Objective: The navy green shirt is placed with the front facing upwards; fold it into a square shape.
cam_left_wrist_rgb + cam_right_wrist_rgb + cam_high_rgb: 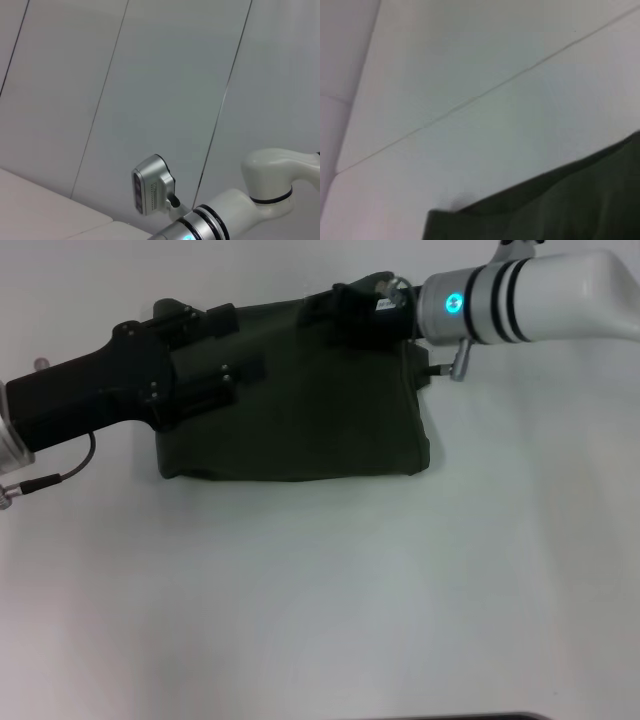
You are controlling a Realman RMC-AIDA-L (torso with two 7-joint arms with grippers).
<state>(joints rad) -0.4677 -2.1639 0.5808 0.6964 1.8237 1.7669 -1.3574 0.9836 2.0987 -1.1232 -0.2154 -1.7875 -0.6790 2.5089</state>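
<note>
The navy green shirt [310, 410] lies folded into a rough rectangle on the white table [320, 590], with no lettering showing. My left gripper [210, 365], black, lies over the shirt's far left part. My right gripper [338, 302] is at the shirt's far edge, right of centre, with its white forearm [540, 295] reaching in from the right. The right wrist view shows a dark edge of the shirt [560, 210] against the pale table. The left wrist view shows only wall panels, a strip of the table top and the right arm [265, 185] with its wrist camera [152, 185].
White table surface stretches in front of the shirt and to both sides. A thin cable [60, 475] hangs from the left wrist at the left edge. A dark strip [450, 716] marks the table's near edge.
</note>
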